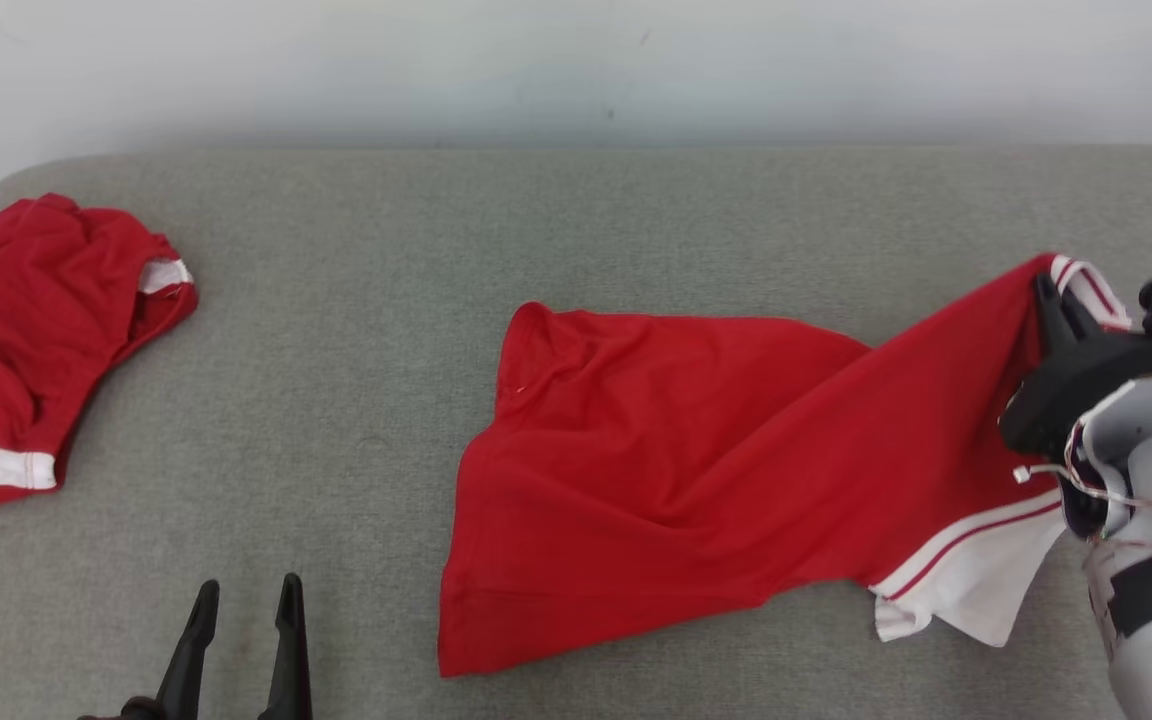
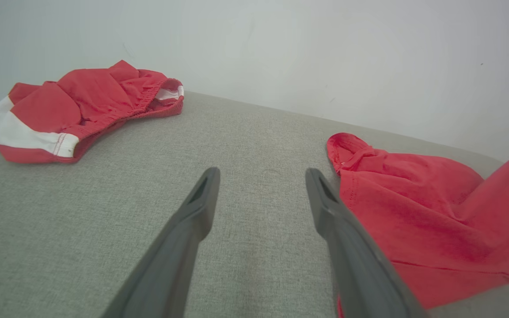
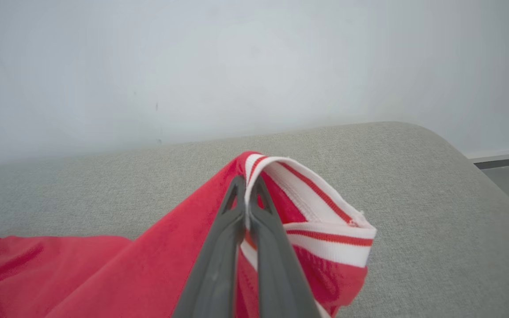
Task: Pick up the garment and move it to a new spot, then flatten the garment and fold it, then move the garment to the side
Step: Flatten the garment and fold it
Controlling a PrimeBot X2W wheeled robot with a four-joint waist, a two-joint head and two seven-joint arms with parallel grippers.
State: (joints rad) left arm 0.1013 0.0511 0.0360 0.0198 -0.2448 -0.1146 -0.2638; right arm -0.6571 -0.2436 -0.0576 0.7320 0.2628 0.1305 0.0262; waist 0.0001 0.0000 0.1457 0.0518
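**Head view, with both wrist views, read left to right.** At the far left of the grey padded surface point(image 1: 576, 220) a second red piece point(image 1: 46, 330) with white bands is lying bunched near the edge. It is well apart from the work and is playing no part in this step. Its elastic-looking opening in the left wrist view point(image 2: 82, 106) suggests shorts, though the bunching is hiding its full shape.

The left gripper point(image 1: 248, 585) is hovering low at the near edge with its jaws spread wide and nothing between them point(image 2: 262, 172). Bare fabric is showing in the gap. It is sitting just beside the garment's left border, probably so that it can take a second corner when one is needed.

The garment point(image 1: 696, 460), a red top with white striped trim, is lying right of centre. Its left part is resting flat but wrinkled on the surface point(image 2: 413, 207). Its right part is rising in a taut ridge toward the right gripper point(image 1: 1046, 290).

That gripper's jaws are pressing narrowly together on the striped trim point(image 3: 316, 198), as the right wrist view shows point(image 3: 248, 181). Gripping at a bound edge is giving the fingers a thin layer to hold. Holding only that edge raised is letting the cloth's own weight pull the body straight. A lower striped band point(image 1: 976, 560) is draping beneath the right forearm.

Judged from this layout, the garment is being spread out. Flattening has begun; folding has not.
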